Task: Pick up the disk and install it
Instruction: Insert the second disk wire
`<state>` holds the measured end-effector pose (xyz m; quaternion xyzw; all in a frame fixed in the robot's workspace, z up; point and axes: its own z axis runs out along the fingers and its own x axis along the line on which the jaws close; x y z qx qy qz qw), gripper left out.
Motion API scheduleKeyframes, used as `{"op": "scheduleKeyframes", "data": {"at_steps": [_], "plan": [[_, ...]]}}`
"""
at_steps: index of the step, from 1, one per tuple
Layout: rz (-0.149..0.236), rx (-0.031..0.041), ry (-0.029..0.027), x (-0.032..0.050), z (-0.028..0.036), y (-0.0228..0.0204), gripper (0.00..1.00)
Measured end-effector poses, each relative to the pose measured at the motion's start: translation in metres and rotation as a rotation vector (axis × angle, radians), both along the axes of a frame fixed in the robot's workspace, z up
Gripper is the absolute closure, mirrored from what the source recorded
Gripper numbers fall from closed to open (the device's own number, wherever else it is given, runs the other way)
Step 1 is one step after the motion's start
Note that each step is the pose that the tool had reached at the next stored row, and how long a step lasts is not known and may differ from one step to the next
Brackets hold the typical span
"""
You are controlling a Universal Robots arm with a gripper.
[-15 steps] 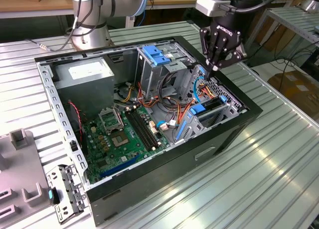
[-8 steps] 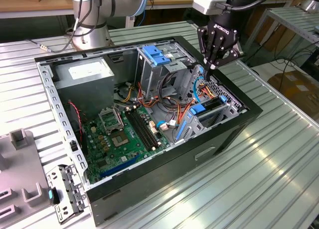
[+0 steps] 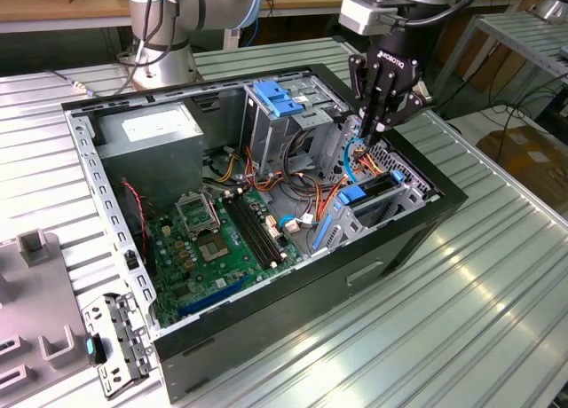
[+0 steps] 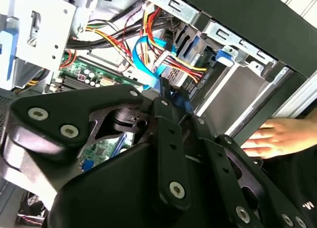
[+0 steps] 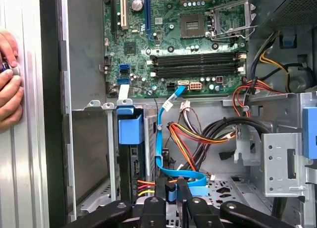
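Observation:
The disk [image 3: 371,198] stands on edge in the drive bay at the case's front corner, on the exterior view's right, with its blue carrier rail [image 3: 352,195] facing up. In the first wrist view the disk [image 5: 134,166] sits slotted under a blue tab [image 5: 130,130]. My gripper [image 3: 366,142] hangs just above and behind the bay. Its fingers are drawn close together on the end of a blue data cable [image 5: 159,134] beside the disk. The same grip shows in both wrist views [image 5: 171,187] [image 4: 166,88].
The open computer case [image 3: 417,222] lies on a ribbed metal table. Inside are the motherboard [image 3: 222,239], a grey power supply [image 3: 155,129], a drive cage with a blue latch [image 3: 280,98] and bundled wires [image 5: 198,139]. A person's hand [image 5: 10,84] [image 4: 275,136] is over the table, apart from the case.

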<state>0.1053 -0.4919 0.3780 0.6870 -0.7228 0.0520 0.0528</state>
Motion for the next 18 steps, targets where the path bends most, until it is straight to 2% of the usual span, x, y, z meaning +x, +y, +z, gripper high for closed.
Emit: {"op": "scheduleKeyframes", "data": {"at_steps": [1,3,4,7,9,10,12,15,16,18], "plan": [[0.0,-0.0104,0.0001,0.0011,-0.0018,0.0003,0.76],[0.0,-0.0218,0.0002,0.0018,-0.0037,0.0005,0.77],[0.0,-0.0236,0.0001,0.0019,-0.0041,0.0005,0.89],[0.0,-0.0251,0.0001,0.0019,-0.0044,0.0006,0.89],[0.0,-0.032,0.0001,0.002,-0.0045,0.0006,0.89],[0.0,-0.0425,0.0002,0.002,-0.0048,0.0006,0.76],[0.0,-0.0612,0.0002,0.0026,-0.0068,0.0007,0.76],[0.0,-0.0694,0.0001,0.0028,-0.009,0.0007,0.77],[0.0,-0.0696,0.0001,0.0028,-0.0091,0.0007,0.84],[0.0,-0.0696,0.0001,0.0029,-0.0091,0.0006,0.84]]}}
